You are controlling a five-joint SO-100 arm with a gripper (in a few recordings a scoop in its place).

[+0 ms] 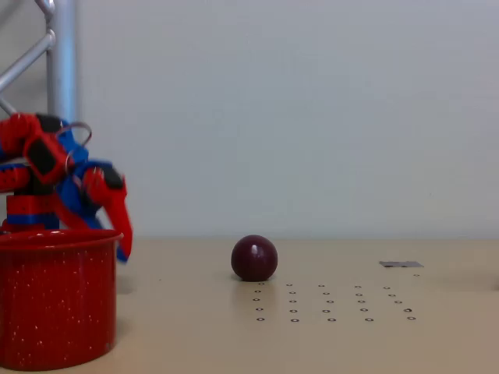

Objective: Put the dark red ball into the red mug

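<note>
Colours and patterns on the table

Red mug point(56, 300): bright red with fine white speckles. Dark red ball point(254, 258): glossy dark maroon. Gripper point(122, 238): red and blue, with black parts on the arm. Table point(327, 343): pale tan, marked with rows of small dark rings. Wall point(312, 109): plain light grey. Metal post point(61, 58): silver-grey.

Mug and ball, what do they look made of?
Mug: likely enamelled metal, going by the glossy bright red coat with fine white speckles and the rolled rim. Ball: smooth, glossy dark maroon with a soft highlight on top; looks like hard plastic or polished wood or rubber, the fixed view can't settle which.
</note>
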